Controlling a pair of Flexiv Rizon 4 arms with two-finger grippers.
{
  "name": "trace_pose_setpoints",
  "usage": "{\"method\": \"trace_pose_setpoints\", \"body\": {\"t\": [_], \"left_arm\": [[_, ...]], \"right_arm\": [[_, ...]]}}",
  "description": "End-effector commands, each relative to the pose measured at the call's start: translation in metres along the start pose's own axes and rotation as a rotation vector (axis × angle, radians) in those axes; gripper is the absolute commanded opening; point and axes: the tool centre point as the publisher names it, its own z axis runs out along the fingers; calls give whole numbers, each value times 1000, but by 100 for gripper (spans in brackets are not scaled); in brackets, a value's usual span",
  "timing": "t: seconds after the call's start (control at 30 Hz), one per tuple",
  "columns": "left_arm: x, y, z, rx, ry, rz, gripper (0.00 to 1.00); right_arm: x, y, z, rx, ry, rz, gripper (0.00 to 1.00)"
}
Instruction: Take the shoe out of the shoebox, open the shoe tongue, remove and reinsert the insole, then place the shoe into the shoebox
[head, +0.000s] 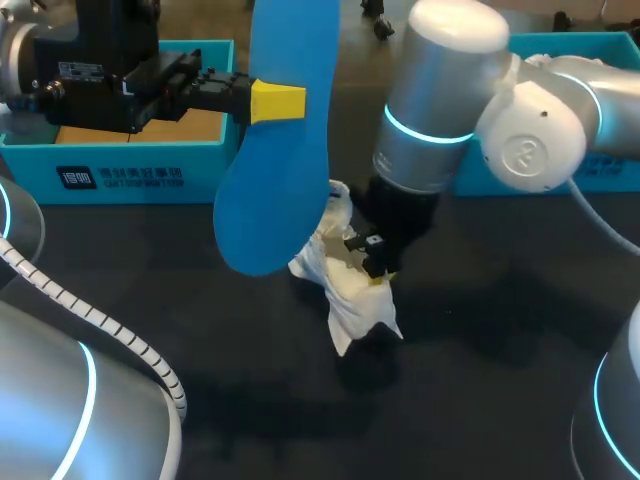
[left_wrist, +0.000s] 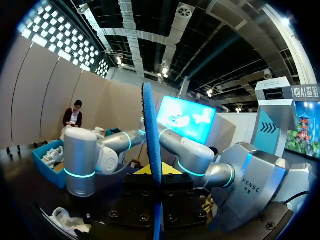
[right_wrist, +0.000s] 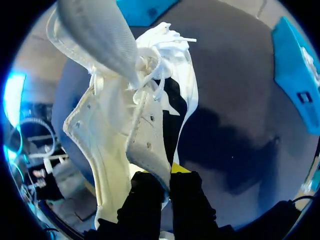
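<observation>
A blue insole (head: 272, 150) hangs upright above the table, held near its middle by my left gripper (head: 277, 101), which is shut on it. In the left wrist view the insole (left_wrist: 152, 150) stands edge-on between the fingers of the left gripper (left_wrist: 156, 172). Under it, the white shoe (head: 345, 280) stands tilted on the dark table. My right gripper (head: 380, 268) is shut on its side by the collar. The right wrist view shows the right gripper (right_wrist: 167, 175) pinching the shoe's lace-side flap (right_wrist: 145, 145), with the grey mesh tongue (right_wrist: 100, 35) pulled away from the opening.
The blue shoebox (head: 130, 155) stands at the back left, behind my left gripper. A second blue box part (head: 600, 60) lies at the back right behind my right arm (head: 450, 100). Dark table (head: 480, 380) stretches in front of the shoe.
</observation>
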Motion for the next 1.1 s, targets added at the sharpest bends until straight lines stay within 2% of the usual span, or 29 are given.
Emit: {"method": "trace_pose_setpoints", "body": {"t": [0.03,0.3,0.47,0.6,0.83,1.1], "left_arm": [[-1,-1,1,-5,2,0,0],[-1,-1,1,-5,2,0,0],[-1,-1,1,-5,2,0,0],[-1,-1,1,-5,2,0,0],[-1,-1,1,-5,2,0,0],[-1,-1,1,-5,2,0,0]], "right_arm": [[-5,-6,1,-19,15,34,0],[-2,-2,33,-21,99,70,0],[0,1,48,-18,71,45,0],[-2,-1,61,-36,103,75,0],[0,-9,63,-97,86,124,0],[0,-11,63,-128,73,157,0]]}}
